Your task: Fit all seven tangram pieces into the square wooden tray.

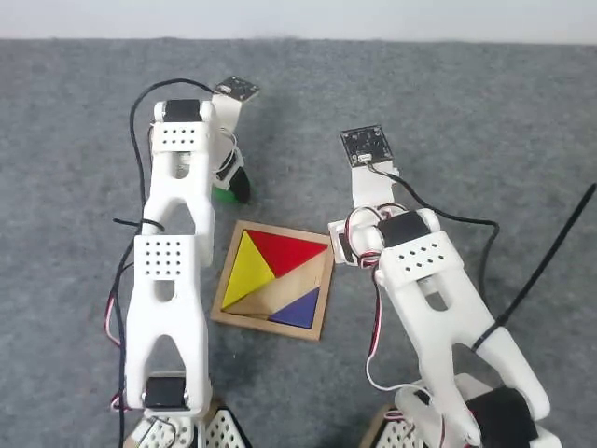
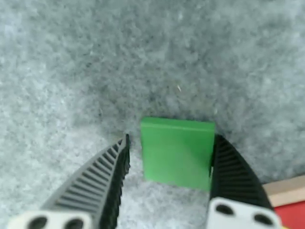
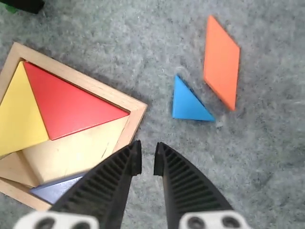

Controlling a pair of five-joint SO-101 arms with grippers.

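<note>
straddling the green square (image 2: 177,150) at upper left of the high view, our left gripper (image 2: 171,143) has its fingers apart, one touching the piece. we judge this the pickup step: next we must close, lift, and carry it down-right to the wooden tray (image 1: 287,233) at centre. right of that, our right gripper (image 3: 147,151) hovers empty, fingers almost together, near the blue triangle (image 3: 189,102) and orange parallelogram (image 3: 221,62).

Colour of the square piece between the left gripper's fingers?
Green; the square piece shows best in the left wrist view.
</note>
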